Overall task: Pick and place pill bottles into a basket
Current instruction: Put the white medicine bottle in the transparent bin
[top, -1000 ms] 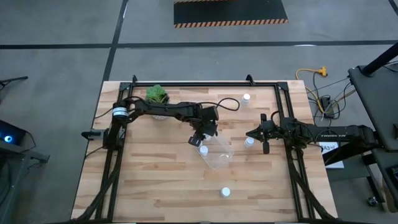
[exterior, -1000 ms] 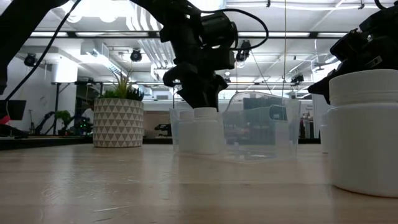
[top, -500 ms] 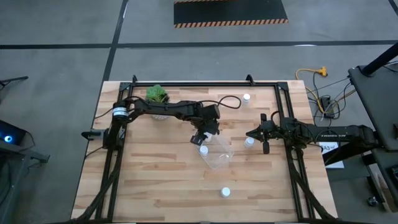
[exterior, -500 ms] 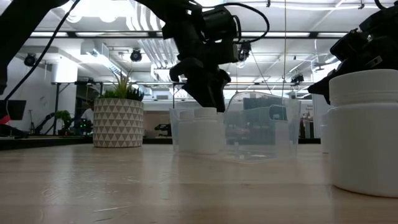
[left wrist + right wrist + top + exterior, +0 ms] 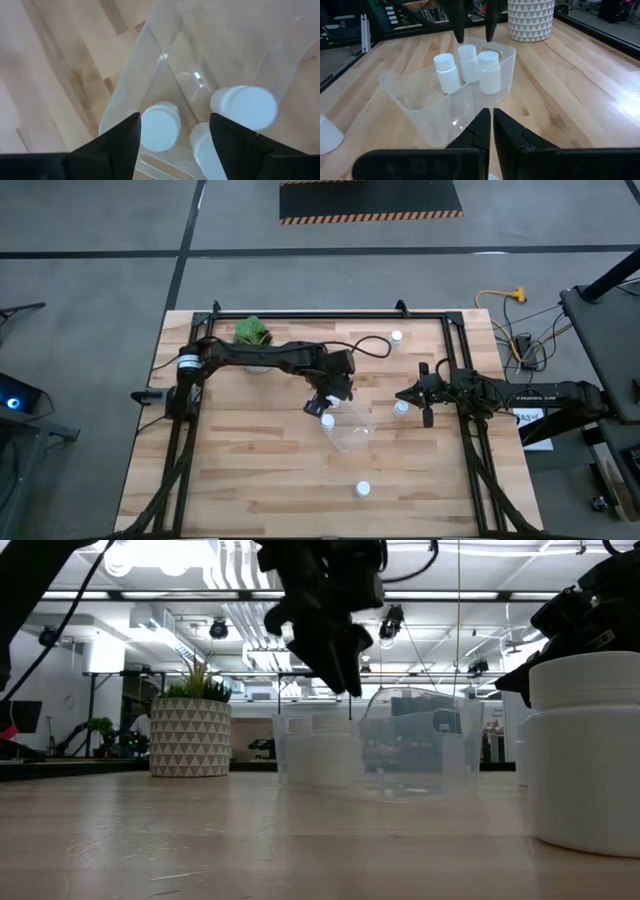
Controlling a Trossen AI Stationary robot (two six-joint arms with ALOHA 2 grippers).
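The clear basket [image 5: 350, 426] lies at mid-table. Three white pill bottles stand in its far-left end on their bases [image 5: 447, 72] [image 5: 468, 62] [image 5: 490, 71]. My left gripper [image 5: 322, 404] hangs open and empty right above them; they show between its fingers in the left wrist view [image 5: 160, 126]. In the low view the left gripper [image 5: 335, 665] is well clear of the caps. My right gripper [image 5: 412, 395] is shut and empty to the basket's right, beside a loose bottle [image 5: 402, 408]. Other loose bottles stand at the far right [image 5: 397, 337] and near the front edge [image 5: 362, 489].
A white patterned pot with a green plant [image 5: 252, 333] stands at the far left of the table, behind the left arm. The bottle near the front edge looms large at the right of the low view [image 5: 585, 750]. Bare wood lies left and right of the near bottle.
My left gripper has risen straight up from the bottles in the basket's far-left end, drifting slightly toward the far edge. The bottle beneath it stays standing in the basket. My right arm has kept still.
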